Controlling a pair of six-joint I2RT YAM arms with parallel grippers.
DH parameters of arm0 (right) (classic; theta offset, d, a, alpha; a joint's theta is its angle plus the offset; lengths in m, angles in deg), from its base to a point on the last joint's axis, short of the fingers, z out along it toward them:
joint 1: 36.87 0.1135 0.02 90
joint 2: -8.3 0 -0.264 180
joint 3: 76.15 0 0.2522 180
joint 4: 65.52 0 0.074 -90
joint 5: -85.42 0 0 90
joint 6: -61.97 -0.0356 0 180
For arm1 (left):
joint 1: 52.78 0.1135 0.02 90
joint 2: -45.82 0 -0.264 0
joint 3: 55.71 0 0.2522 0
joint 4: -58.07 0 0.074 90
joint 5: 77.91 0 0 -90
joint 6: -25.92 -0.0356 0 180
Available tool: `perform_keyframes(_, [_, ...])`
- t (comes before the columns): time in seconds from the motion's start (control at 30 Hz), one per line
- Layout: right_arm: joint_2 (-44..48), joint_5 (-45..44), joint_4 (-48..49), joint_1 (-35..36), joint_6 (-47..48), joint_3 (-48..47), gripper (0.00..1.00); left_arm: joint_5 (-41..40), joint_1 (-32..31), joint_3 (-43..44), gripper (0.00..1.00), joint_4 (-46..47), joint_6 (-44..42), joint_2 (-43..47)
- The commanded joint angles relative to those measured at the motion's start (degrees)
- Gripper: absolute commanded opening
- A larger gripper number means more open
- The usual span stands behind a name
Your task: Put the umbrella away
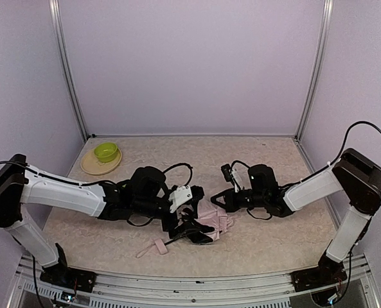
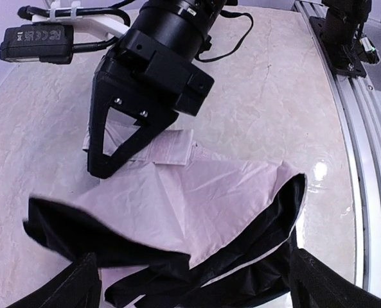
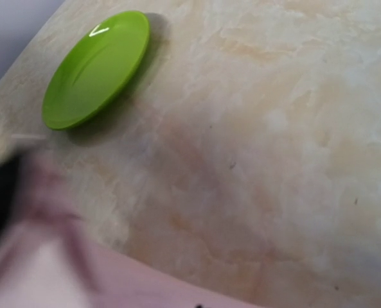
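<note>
The umbrella lies partly collapsed in the middle of the table, pale pink fabric on top and black lining spilling out at its near side. Its small pink handle with strap rests on the table to the left. My left gripper hovers just over the canopy, open, with both fingers spread wide on either side of the fabric. My right gripper comes in from the right, its tips shut on a fold of pink fabric. Blurred pink cloth hides its fingers in the right wrist view.
A green dish sits on a tan plate at the back left; the right wrist view shows a different, flat green dish. A metal rail runs along the near edge. Walls enclose the table on three sides.
</note>
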Motion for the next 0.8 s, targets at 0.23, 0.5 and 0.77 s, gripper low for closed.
perform_keyframes(0.23, [-1.5, 0.1, -0.1, -0.7, 0.7, -2.3, 0.00, -15.2, -7.6, 8.8, 0.99, -17.1, 4.3, -6.1])
perform_keyframes(0.5, [1.1, 1.4, -1.5, 0.2, 0.7, -2.9, 0.00, -11.9, -3.8, 4.6, 0.99, -8.8, 1.6, -14.1])
perform_keyframes(0.77, [7.1, 3.2, -4.1, 3.4, 3.0, -8.2, 0.00, -2.1, -4.2, 2.4, 0.52, -5.9, -3.4, -20.2])
